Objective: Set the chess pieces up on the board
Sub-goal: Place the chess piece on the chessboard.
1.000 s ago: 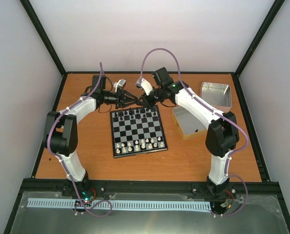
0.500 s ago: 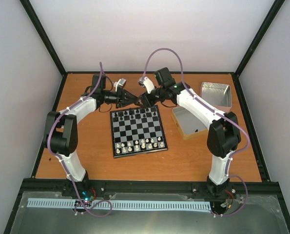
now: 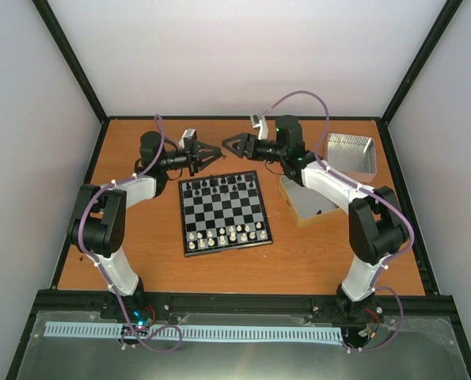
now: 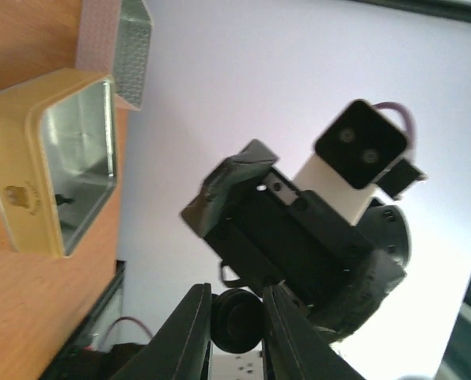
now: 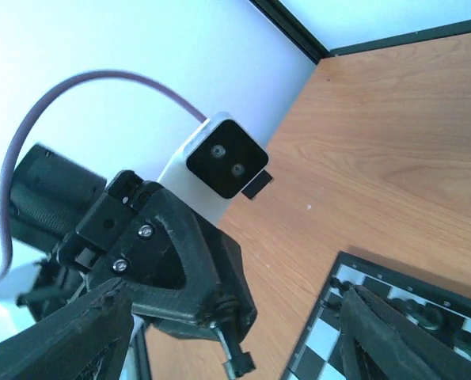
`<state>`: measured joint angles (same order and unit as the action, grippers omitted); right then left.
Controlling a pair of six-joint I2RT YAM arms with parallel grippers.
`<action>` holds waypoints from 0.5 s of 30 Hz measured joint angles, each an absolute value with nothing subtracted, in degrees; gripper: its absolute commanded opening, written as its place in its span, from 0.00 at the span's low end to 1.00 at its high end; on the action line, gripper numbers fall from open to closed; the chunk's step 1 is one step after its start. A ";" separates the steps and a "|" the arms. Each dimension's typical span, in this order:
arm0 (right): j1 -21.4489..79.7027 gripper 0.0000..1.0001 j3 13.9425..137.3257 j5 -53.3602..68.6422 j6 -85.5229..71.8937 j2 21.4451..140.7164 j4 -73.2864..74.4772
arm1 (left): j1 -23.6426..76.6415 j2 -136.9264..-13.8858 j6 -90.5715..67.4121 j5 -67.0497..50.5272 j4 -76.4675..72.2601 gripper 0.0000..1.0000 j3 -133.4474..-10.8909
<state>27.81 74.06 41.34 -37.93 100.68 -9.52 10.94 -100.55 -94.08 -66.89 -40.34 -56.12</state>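
Observation:
The board [image 3: 223, 212] lies mid-table, with black chess pieces [image 3: 219, 185] on its far rows and white ones on its near rows. Just beyond its far edge, my left gripper [image 3: 216, 150] is shut on a small black chess piece [image 4: 237, 321], which sits between the fingers [image 4: 189, 336]. In the right wrist view that piece [image 5: 236, 355] sticks out of the left gripper's tip. My right gripper [image 3: 229, 144] faces it a short gap away. Its jaws [image 5: 233, 294] stand wide open and empty. A corner of the board [image 5: 377, 324] shows below.
A gold tin [image 3: 302, 202] [image 4: 37, 198] stands right of the board, and a tiny black piece [image 4: 61, 198] lies inside it. A silver foil tray [image 3: 351, 152] [image 4: 128, 47] sits at the back right. Black frame posts edge the table.
My right gripper has opened wide and moved up and toward the back of the table. The left gripper stays shut on the black piece and has risen slightly.

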 measured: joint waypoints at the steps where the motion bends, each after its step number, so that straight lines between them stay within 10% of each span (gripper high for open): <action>1: 27.88 0.70 74.30 41.36 -39.51 101.08 -10.55 | 10.94 -100.55 -98.04 -65.95 -43.75 0.07 -55.61; 15: 27.90 0.39 74.56 46.22 -53.39 104.31 -24.88 | 10.92 -100.55 -116.05 -58.65 -55.94 0.08 -55.72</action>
